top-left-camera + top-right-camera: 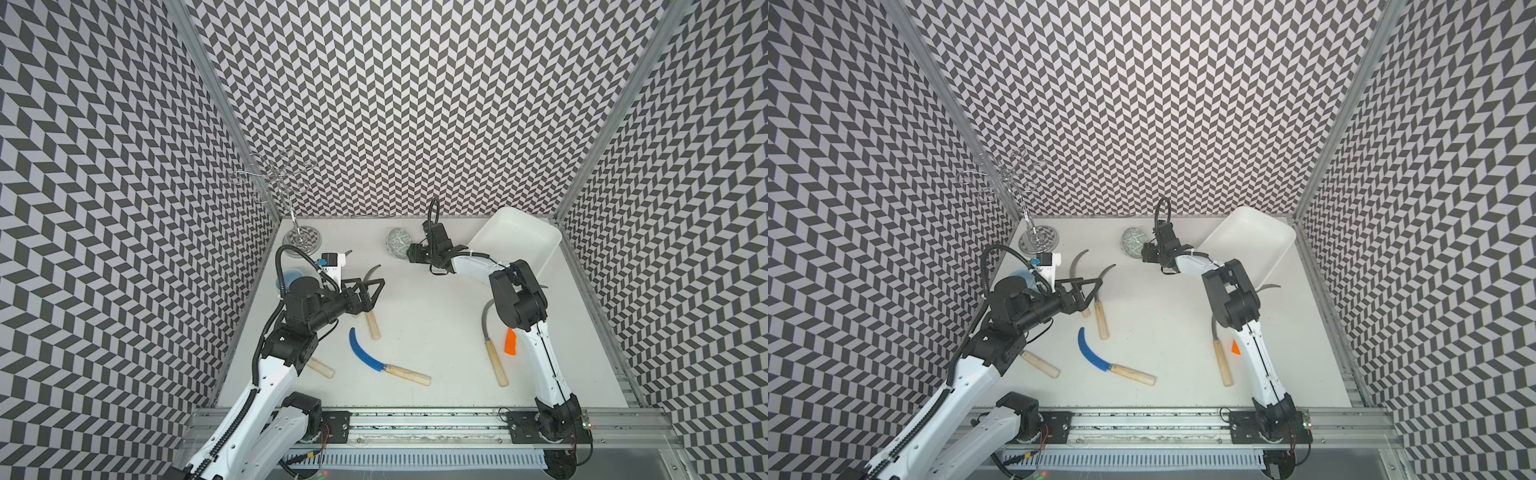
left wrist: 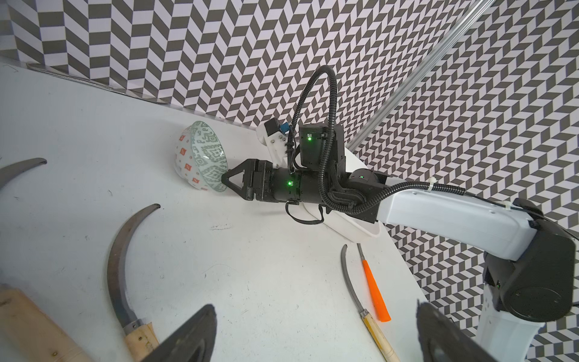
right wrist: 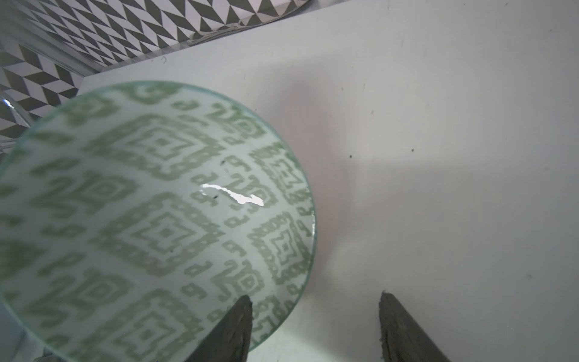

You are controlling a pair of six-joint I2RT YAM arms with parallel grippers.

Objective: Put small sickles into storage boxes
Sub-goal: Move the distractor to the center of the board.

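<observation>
Lying loose on desk, all small sickles wait. L gripper, spread wide, hangs over a grey one, prob. to grab it. R gripper, jaws apart, sits by bowl. Storage box to the right of it looks empty.

Six sickles lie flat on the worktop. Two grey-bladed ones with pale wooden handles sit side by side beneath the left claw. The blue-bladed one and a half-hidden wooden handle lie nearer that claw's arm. A grey one and the orange-handled one lie nearer the robot than the right claw. The white tray sits just to the right of it.
</observation>
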